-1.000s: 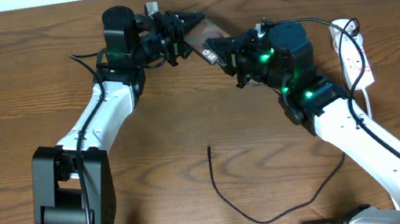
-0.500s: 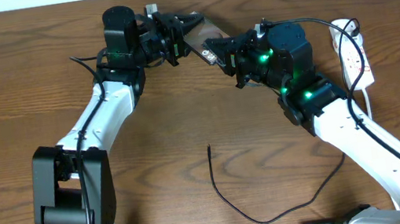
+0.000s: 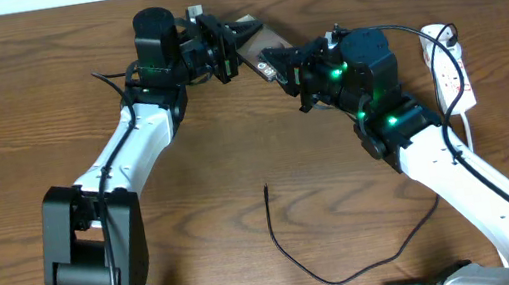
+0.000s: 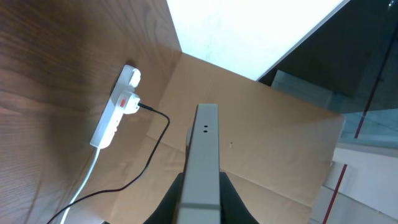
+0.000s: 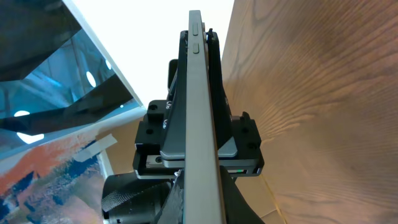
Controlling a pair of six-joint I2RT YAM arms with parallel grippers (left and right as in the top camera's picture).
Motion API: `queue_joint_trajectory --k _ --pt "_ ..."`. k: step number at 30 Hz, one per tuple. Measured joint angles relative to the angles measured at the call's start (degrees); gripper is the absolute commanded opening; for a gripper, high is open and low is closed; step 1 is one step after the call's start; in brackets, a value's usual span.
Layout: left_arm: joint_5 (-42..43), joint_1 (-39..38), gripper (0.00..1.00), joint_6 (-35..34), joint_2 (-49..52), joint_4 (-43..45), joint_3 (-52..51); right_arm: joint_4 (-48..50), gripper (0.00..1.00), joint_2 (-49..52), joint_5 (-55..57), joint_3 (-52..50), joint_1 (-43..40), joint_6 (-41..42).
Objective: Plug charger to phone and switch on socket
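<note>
- The wooden table (image 3: 17, 107) spreads out on all sides of the phone (image 3: 257, 39), which is near its far edge.
- The left arm (image 3: 138, 140) reaches up to the phone from the near left, and the right arm (image 3: 461, 167) reaches it from the near right.
- The charger (image 3: 298, 262) lies on the table well nearer than the phone. Its free tip (image 3: 265, 188) points toward the phone but is well apart from it. The cable curves away to the right and passes under the right arm.
- The socket (image 3: 449, 68) lies flat well to the right of the phone, beyond the right arm. In the left wrist view a white plug (image 4: 134, 104) sits in it by a red switch mark.
- The phone is turned edge-on to both wrist cameras, between the two grippers. It does not touch the table.
- The left gripper (image 3: 241, 35) is clenched on the phone's left end.
- The right gripper (image 3: 270, 63) is clenched on the phone's right end.
</note>
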Motion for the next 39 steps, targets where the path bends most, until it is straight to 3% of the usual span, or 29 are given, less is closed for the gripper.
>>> queue_joint_trajectory --k 6,7,9,14,18,28,39 --pt "0.00 0.00 0.08 -0.20 -0.02 -0.04 0.04 0.04 0.02 0.00 0.00 0.00 0.00 0.28" --pt "0.00 0.00 0.07 -0.20 -0.02 -0.04 0.04 0.04 0.07 0.00 0.02 -0.02 0.00 0.28" --pt "0.04 -0.02 0.07 -0.13 -0.02 -0.24 0.04 0.04 0.21 0.00 -0.04 0.00 0.02 -0.33" --pt "-0.07 -0.20 0.07 1.14 -0.02 -1.20 0.04 1.05 0.78 -0.04 0.17 0.04 0.00 -1.84" --pt "-0.24 -0.26 0.07 1.18 -0.02 -0.90 0.04 0.76 0.98 -0.09 0.00 0.04 0.02 -2.49" --pt "0.20 3.08 0.07 5.33 -0.02 -0.94 0.04 0.83 0.99 -0.09 -0.72 0.04 0.00 -5.33" --pt "10.75 20.90 0.07 14.60 -0.02 -0.90 0.04 0.83 0.99 -0.09 -3.28 0.04 0.00 -15.63"
